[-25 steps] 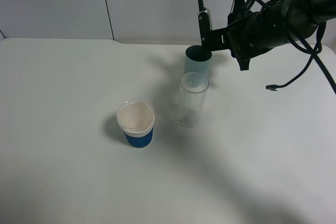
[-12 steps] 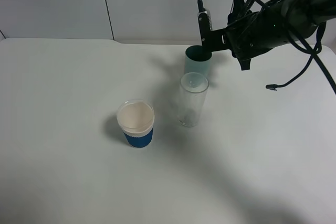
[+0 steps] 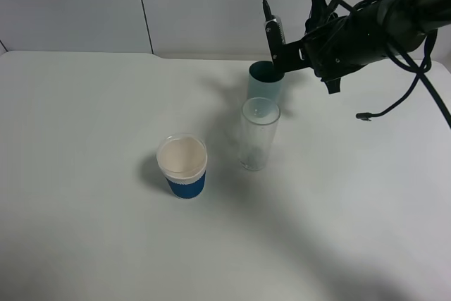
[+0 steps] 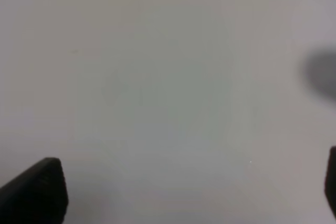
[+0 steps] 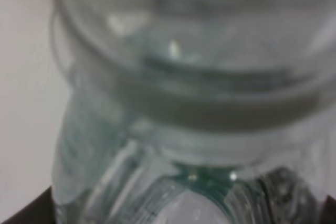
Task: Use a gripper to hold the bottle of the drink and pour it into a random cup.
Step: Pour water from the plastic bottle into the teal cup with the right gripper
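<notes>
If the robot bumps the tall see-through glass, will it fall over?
Probably yes: the glass is tall and narrow, so it likely tips easily. It looks empty, so probably little weight steadies it. Its smooth clear sides may be slippery.

1. The right arm (image 3: 380,22) is being held outstretched and raised, reaching in from the right toward the middle.
2. The right gripper (image 3: 282,53) is being clamped around the bottle (image 5: 189,103).
3. The left gripper (image 4: 184,187) is being held with jaws wide apart, only its fingertips (image 4: 37,192) being shown.
</notes>
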`<state>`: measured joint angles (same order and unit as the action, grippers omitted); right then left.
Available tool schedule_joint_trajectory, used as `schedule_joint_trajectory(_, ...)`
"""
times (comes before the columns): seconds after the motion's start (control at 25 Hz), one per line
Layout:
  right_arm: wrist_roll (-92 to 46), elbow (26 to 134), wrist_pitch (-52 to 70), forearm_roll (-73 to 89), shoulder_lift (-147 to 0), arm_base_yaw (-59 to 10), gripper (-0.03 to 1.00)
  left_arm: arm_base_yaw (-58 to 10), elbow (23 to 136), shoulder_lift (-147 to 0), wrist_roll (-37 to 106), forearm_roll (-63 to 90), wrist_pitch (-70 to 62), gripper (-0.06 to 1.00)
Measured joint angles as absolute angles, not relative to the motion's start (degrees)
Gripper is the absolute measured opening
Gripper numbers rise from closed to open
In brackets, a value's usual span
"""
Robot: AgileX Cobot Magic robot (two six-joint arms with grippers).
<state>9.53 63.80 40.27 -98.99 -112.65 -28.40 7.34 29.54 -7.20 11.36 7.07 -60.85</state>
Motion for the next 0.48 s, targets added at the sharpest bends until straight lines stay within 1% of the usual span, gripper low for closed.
schedule_joint_trajectory(0.48, 9.3, 63.8, 41.0, -99.0, -112.6, -28.4, 0.56, 7.3, 29.5, -7.2, 11.4, 7.1, -60.9, 0.99)
